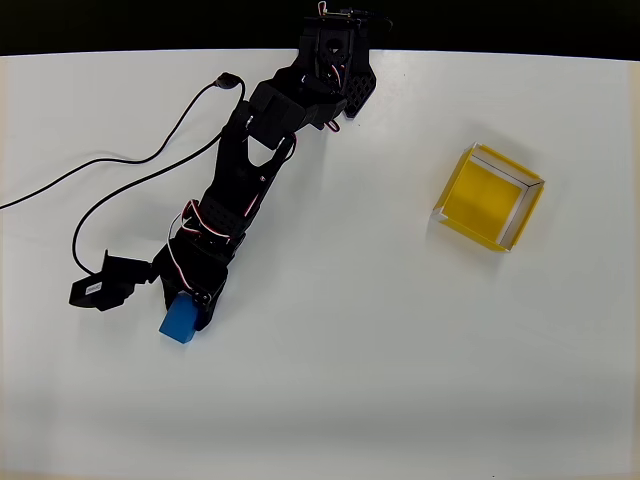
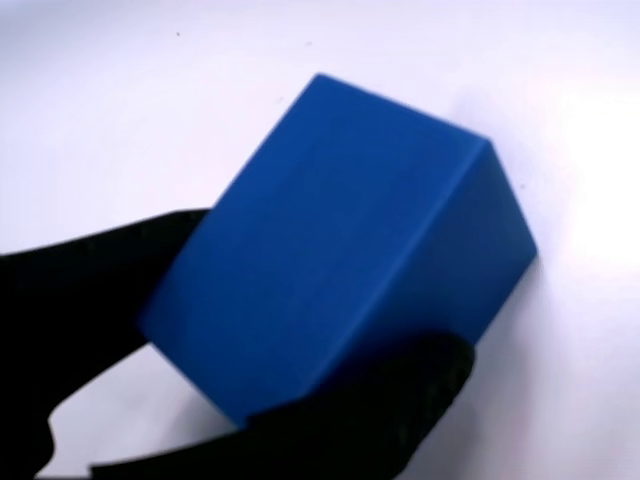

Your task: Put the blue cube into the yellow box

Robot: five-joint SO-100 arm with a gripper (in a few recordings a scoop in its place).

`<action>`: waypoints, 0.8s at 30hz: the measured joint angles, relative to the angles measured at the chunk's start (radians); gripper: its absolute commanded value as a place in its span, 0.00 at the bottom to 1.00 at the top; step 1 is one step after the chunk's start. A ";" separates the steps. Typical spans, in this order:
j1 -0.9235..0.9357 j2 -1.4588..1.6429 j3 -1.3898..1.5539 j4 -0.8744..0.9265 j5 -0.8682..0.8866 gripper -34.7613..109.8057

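The blue cube sits at the lower left of the white table in the overhead view, at the tip of the black arm. My gripper is shut on it, with one finger on each side. The wrist view has the cube large and tilted, with one black finger pressed against its left face and the other across its lower edge. Whether the cube rests on the table or hangs just above it, I cannot tell. The yellow box stands open-topped at the right, far from the gripper, with nothing in it.
A black cable loops across the table's left part toward the arm. The arm's base stands at the table's far edge, with darkness behind it. White tabletop stretches between the gripper and the box.
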 measured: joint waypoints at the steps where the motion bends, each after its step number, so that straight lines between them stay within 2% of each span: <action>1: -0.002 0.008 0.000 0.002 0.002 0.33; 7: -0.057 0.107 0.064 0.002 -0.009 0.34; 13: -0.156 0.342 0.181 0.002 0.000 0.34; 24: -0.463 0.838 0.476 -0.012 -0.020 0.34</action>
